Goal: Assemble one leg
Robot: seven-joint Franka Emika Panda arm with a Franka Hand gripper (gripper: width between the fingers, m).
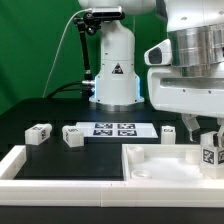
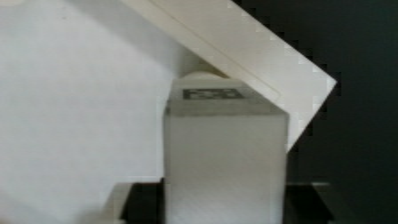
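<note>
My gripper [image 1: 204, 136] is at the exterior view's right, shut on a leg [image 1: 210, 153], a small white block with a tag on its face. It holds the leg upright over the right corner of the large white recessed panel [image 1: 160, 166]. In the wrist view the leg [image 2: 222, 140] runs out from between the dark fingers [image 2: 143, 202] of my gripper [image 2: 222, 208], with its tagged end [image 2: 214, 94] at the panel's raised corner rim [image 2: 249, 50]. I cannot tell whether the leg touches the panel. Three more legs lie on the table: two [image 1: 39, 132] [image 1: 72, 135] at the left, one [image 1: 169, 131] behind the panel.
The marker board [image 1: 113, 129] lies flat at the middle of the black table. The arm's white base [image 1: 113, 75] stands behind it. A white L-shaped rail [image 1: 40, 168] runs along the front left edge.
</note>
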